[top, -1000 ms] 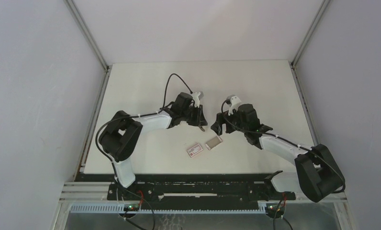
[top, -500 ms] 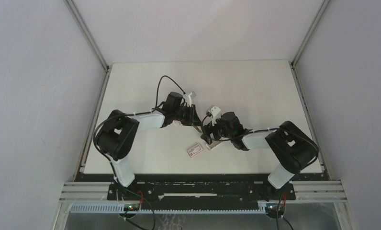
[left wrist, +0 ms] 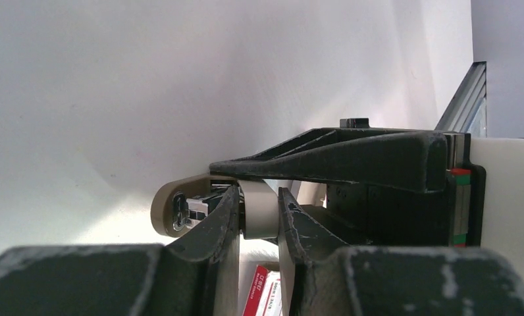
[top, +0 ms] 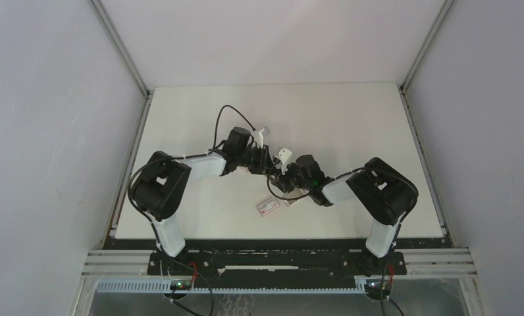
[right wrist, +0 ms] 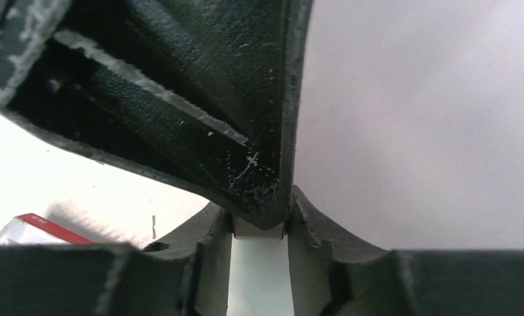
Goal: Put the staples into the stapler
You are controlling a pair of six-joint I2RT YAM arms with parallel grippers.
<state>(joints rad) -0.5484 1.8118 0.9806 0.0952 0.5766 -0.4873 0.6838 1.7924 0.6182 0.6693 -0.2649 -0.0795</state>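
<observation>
Stapler (left wrist: 170, 212) — clamped tight in the left hand (left wrist: 258, 195).

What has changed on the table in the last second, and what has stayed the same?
The right gripper swung left, up against the stapler held in the left gripper; whether it grips it I cannot tell. The left gripper shifted slightly left, jaws still shut on the stapler. The box has not moved.
</observation>
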